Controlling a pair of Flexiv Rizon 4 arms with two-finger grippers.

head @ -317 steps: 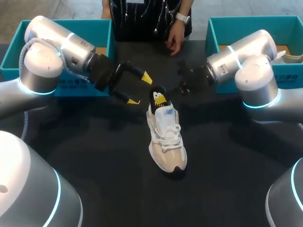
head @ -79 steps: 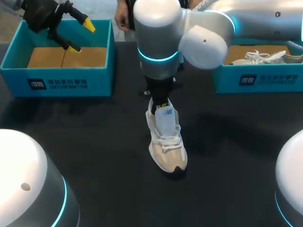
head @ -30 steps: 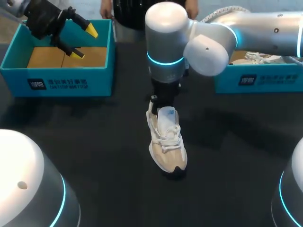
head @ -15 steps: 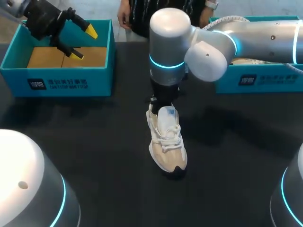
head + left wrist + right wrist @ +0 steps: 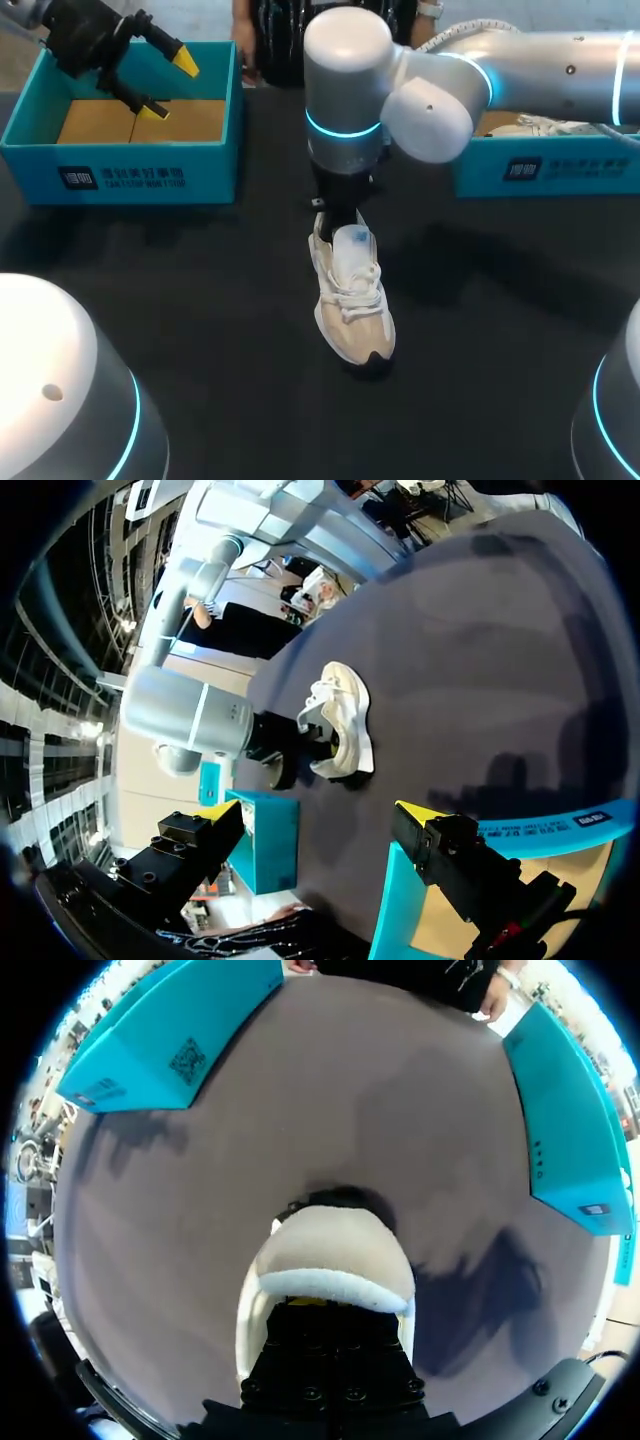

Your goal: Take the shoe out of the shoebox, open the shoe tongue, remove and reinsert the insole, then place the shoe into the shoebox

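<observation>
Right tool (image 5: 322, 1312) sits buried inside the shoe (image 5: 352, 300), its grip hidden

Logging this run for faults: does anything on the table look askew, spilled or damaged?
Nothing stands out. The shoe stands upright on its sole mid-table, the right gripper is down in its opening, and the left gripper hangs open over the left shoebox.
</observation>
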